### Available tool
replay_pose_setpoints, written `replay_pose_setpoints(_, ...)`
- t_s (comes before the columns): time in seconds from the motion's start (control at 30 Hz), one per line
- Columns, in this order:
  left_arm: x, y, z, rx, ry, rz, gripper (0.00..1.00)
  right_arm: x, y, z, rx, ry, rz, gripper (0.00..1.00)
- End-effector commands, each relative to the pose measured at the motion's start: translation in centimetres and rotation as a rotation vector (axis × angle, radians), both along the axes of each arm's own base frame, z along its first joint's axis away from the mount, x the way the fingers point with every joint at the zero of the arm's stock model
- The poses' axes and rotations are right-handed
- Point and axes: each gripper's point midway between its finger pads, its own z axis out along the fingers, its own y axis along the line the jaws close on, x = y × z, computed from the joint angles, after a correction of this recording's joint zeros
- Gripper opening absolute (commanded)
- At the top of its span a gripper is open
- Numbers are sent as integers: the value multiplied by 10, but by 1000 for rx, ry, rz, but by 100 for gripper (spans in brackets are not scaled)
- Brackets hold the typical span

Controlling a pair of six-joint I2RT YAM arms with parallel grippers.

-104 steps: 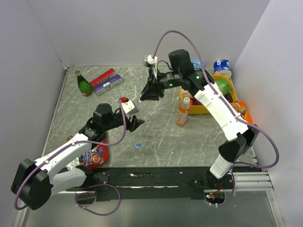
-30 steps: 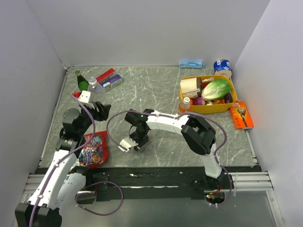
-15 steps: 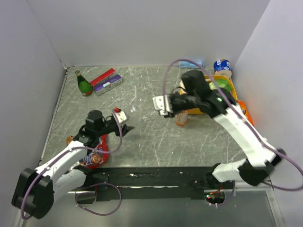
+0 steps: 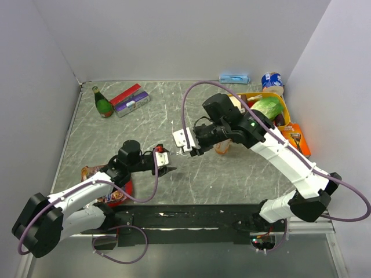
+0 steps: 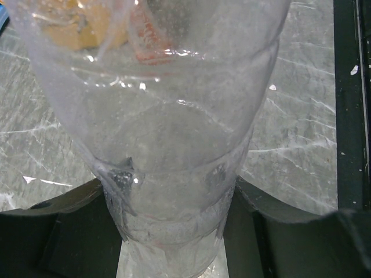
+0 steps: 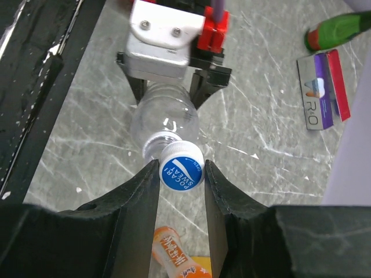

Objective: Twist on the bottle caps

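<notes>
Blue round plastic screw cap [image 6: 181, 174] clamped btw right gripper [image 6: 181, 175] fingers, atop clear plastic bottle [image 6: 165, 119] left gripper [image 5: 174, 200] grips; keep square to neck.

place: robot lab cell | cues: white enclosure walls [image 4: 174, 35]; aluminium rail [image 4: 308, 223]
</notes>
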Motion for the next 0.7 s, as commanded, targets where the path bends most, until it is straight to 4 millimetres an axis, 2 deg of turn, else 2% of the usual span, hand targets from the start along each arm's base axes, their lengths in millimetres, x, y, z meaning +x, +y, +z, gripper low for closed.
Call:
replay_pose_setpoints(0.0, 6, -12, 39, -80, -120, -27, 1, -9, -4, 5, -16, -13, 42, 25)
replay_pose_setpoints(0.33, 12, -11, 46, -115, -140, 12, 1, -13, -13, -6, -82, 35, 27, 25)
replay_pose_setpoints(0.67, 15, -15, 60, -170, -145, 29, 1, -7, -6, -14, -69, 88, -42, 27)
